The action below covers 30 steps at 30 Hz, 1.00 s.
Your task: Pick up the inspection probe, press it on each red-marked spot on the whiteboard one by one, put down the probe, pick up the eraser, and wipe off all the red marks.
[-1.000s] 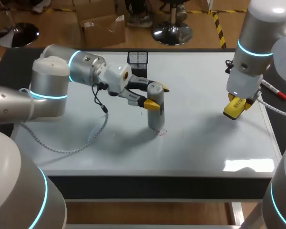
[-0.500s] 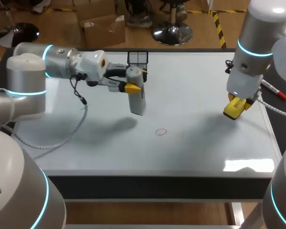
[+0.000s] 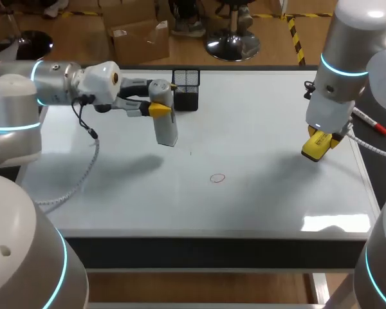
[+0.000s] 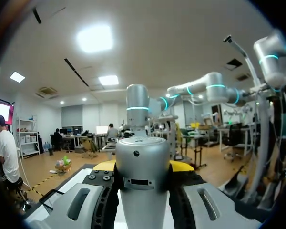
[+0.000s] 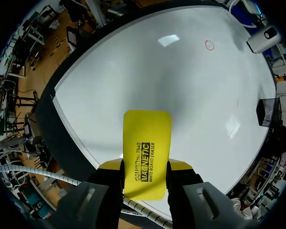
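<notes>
Since the earlier frames the left arm has lifted away from the red ring near the whiteboard's middle and swung back toward the far left. It carries the inspection probe (image 3: 164, 122) with it, and the probe now hangs just in front of the black mesh holder (image 3: 186, 89) at the far edge. The right arm has not shifted.

The left gripper (image 3: 159, 107) is clamped on the probe's upper part, a yellow tip on each side of the grey cylinder, as the left wrist view also shows. The probe is clear of the whiteboard (image 3: 276, 193) and tilts slightly, with its foot toward the near edge.

It looks like a rigid, smooth-skinned metal cylinder, probably with some weight. Being held high on a slick, round body, it could swing or slide. A firm squeeze and a slow, upright set-down seem wise.

The right gripper (image 3: 321, 138) hovers above the board's right edge with its jaws closed on one end of the yellow eraser (image 5: 147, 152). Most of the eraser's length sticks out ahead of the fingers. It appears to be a light, stiff block, so wiping pressure so far from the grip may lever it.

One red ring (image 3: 217, 177) stays unwiped near the middle, toward the near edge.
</notes>
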{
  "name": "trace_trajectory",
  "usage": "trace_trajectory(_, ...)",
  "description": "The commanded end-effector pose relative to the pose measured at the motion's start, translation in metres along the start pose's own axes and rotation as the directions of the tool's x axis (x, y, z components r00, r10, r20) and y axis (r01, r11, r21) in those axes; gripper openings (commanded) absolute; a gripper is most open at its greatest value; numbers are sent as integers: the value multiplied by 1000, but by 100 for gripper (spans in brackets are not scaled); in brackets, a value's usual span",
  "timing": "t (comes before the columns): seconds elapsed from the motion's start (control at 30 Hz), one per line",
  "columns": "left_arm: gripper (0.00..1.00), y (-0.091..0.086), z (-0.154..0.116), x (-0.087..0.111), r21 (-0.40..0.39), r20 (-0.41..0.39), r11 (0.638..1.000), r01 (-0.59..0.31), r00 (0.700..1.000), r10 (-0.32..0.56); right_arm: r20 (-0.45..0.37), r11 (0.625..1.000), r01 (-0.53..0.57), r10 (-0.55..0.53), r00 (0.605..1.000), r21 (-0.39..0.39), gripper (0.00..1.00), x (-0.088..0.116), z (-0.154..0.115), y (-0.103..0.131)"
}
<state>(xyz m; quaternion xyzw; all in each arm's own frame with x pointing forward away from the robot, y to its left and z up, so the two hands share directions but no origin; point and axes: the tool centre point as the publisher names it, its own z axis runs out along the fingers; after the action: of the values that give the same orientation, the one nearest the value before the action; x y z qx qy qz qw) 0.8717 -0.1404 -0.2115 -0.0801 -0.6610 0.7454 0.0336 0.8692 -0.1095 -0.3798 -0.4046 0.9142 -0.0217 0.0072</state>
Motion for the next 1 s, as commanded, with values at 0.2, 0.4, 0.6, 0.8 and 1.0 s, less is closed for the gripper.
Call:
trace_trajectory(0.2, 0, -9, -1, -6, -4, -2, 1000, -12, 1000, 12, -3, 1000, 2, -2, 1000, 2, 0, 0, 0, -1)
trace_trajectory(0.4, 0, -8, -1, -10, -4, -8, 1000, -11, 1000, 11, -3, 1000, 2, -2, 1000, 2, 0, 0, 0, -1)
trace_trajectory(0.6, 0, -11, -3, -17, 16, -57, 1000, -13, 998, 14, -3, 1000, 2, -2, 1000, 2, 0, 0, 0, -1)
trace_trajectory(0.8, 0, -14, -11, -28, 32, -125, 999, -7, 992, 11, -3, 1000, 2, -2, 1000, 2, 0, 0, 0, -1)
trace_trajectory(1.0, 0, -17, -22, -39, 28, -178, 1000, -2, 984, 7, -3, 1000, 2, -2, 1000, 2, 0, 0, 0, -1)
